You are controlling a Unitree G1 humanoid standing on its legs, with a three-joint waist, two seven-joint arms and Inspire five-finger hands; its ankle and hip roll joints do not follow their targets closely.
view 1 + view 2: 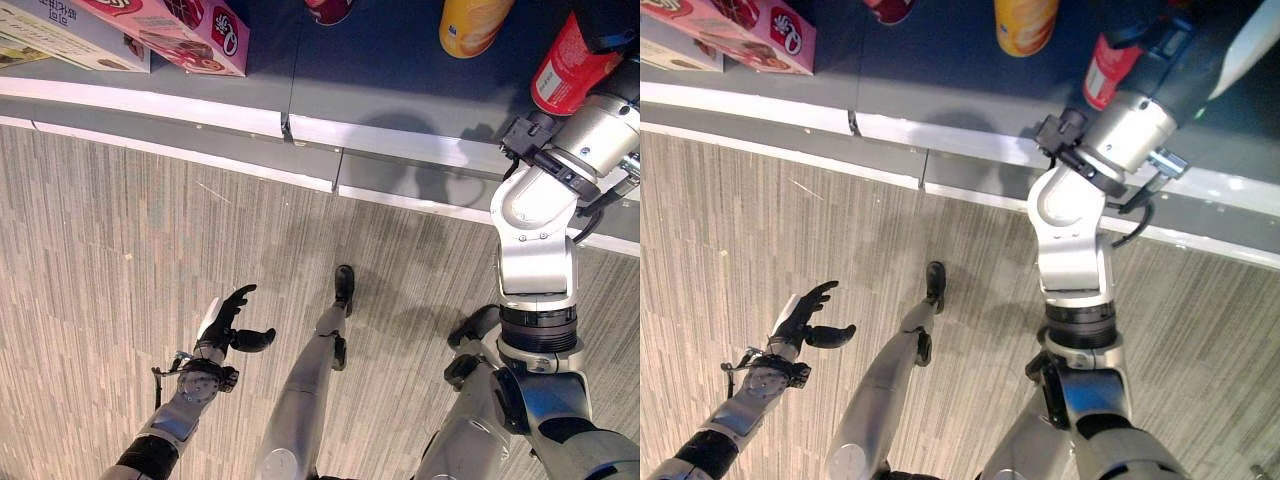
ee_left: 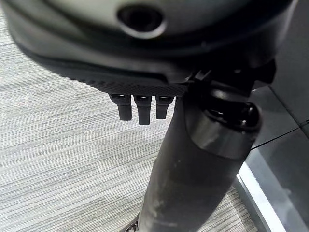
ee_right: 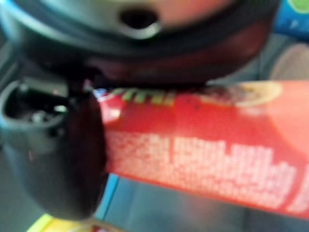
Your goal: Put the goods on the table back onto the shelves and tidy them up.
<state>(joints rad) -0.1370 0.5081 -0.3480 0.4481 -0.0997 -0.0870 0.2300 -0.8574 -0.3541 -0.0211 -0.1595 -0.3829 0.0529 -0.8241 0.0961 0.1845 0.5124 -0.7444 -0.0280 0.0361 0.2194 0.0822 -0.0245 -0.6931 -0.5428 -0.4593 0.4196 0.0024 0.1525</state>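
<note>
Red can (image 3: 203,154) | clamped by right hand (image 3: 63,159) fingers (over shelf (image 1: 400,135))

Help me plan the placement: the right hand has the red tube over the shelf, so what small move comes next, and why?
Probably lower the red cylindrical can onto the dark shelf beside the yellow cylindrical can. The right hand is curled round it above bare shelf; the left hand hangs open.
</note>
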